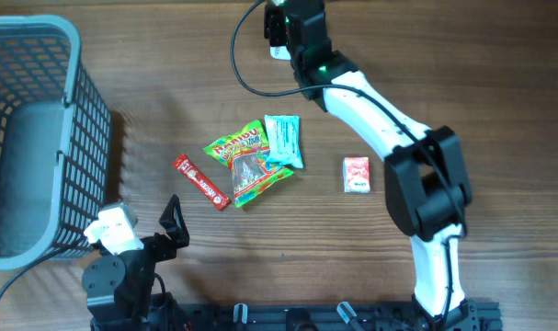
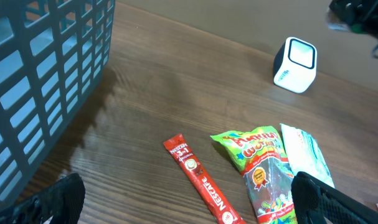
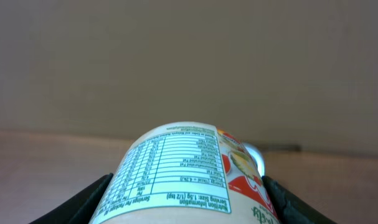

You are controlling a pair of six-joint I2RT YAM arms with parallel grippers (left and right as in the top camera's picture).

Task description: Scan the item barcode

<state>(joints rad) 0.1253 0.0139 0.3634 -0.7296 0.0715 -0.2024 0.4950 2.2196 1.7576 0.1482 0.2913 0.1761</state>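
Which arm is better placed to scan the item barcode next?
Right. The right gripper holds a labelled container close to the white scanner; the left gripper is open, empty and far from it.

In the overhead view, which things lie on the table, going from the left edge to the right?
Grey plastic mesh basket → thin red stick sachet → green and yellow sweets bag → light blue packet → small red and white packet.

Looks like a mock shop checkout here: wooden table (image 1: pixel 499 74), grey shopping basket (image 1: pixel 91 138) at its left edge, snack packets (image 1: pixel 246 161) in the middle, a small white barcode scanner (image 2: pixel 296 65) toward the far edge
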